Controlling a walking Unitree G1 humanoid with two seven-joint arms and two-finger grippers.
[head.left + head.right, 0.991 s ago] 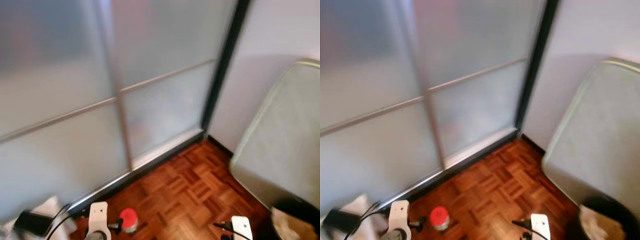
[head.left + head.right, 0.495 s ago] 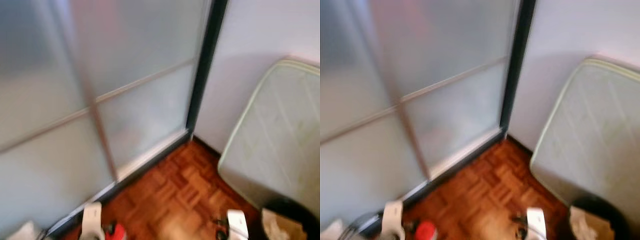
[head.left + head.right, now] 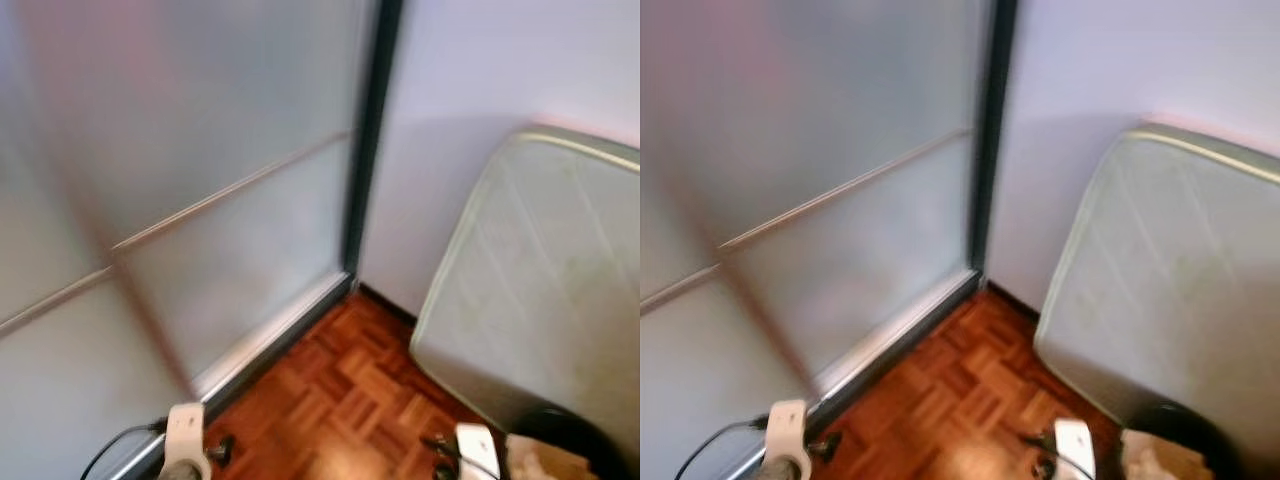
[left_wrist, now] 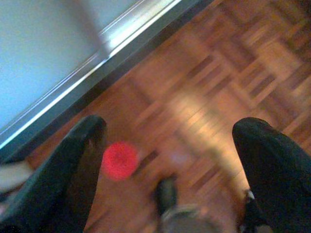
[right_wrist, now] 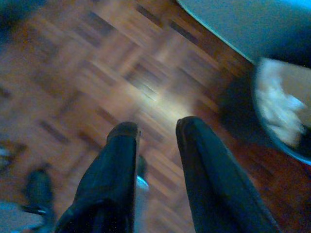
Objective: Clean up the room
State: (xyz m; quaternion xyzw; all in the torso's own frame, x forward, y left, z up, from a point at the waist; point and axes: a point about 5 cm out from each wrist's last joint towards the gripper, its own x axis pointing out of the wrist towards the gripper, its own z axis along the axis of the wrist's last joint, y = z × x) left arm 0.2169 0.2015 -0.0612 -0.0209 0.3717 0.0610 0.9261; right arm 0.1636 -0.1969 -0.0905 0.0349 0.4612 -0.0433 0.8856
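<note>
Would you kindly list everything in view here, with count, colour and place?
Sliding door: one, frosted glass, dark frame, on the robot's left.
Wall: one, pale, ahead.
Mattress: one, pale green, leaning against the wall on the right.
Floor: brown parquet.
Bin: one, dark, holding crumpled pale paper, on the floor below the mattress.
Red object: one, round, blurred, on the floor near the door track.
Left hand: black fingers wide apart, above the floor.
Right hand: black fingers slightly apart, above the floor beside the bin.
</note>
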